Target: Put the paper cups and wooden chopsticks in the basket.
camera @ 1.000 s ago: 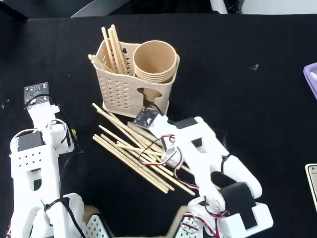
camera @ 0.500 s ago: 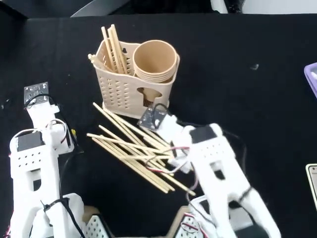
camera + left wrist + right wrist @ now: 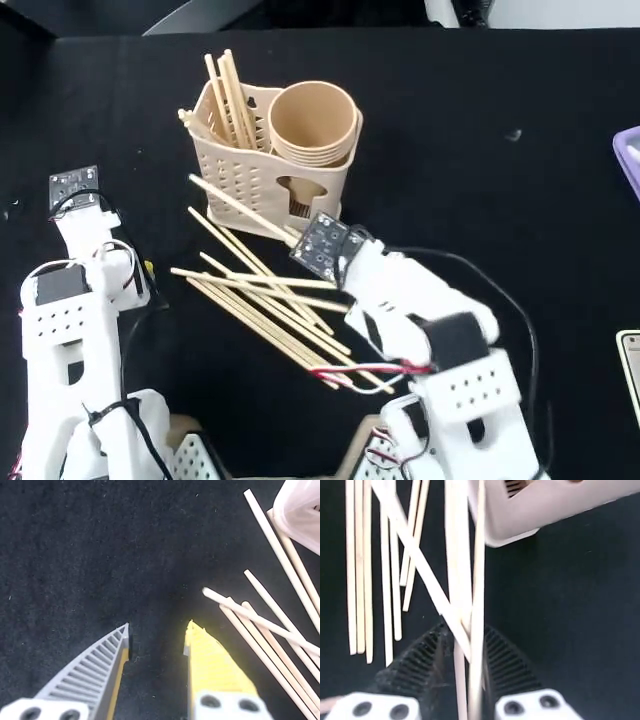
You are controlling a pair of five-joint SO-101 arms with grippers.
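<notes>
Right wrist view has the right pincer (image 3: 465,632) clenched on chopsticks (image 3: 479,555), their long axis running straight out from its tips, past the basket (image 3: 530,510) just ahead. The step is the pickup; next, I judge, they need tipping upright over the basket. Meanwhile the left pincer (image 3: 157,632) hangs released, loose chopsticks (image 3: 270,630) beside it.

Left hand (image 3: 157,626) parted, low; right hand (image 3: 465,630) clamped tight.

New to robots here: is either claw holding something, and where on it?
The right gripper grips a few chopsticks near one end; the left gripper is open, holding nothing.
</notes>
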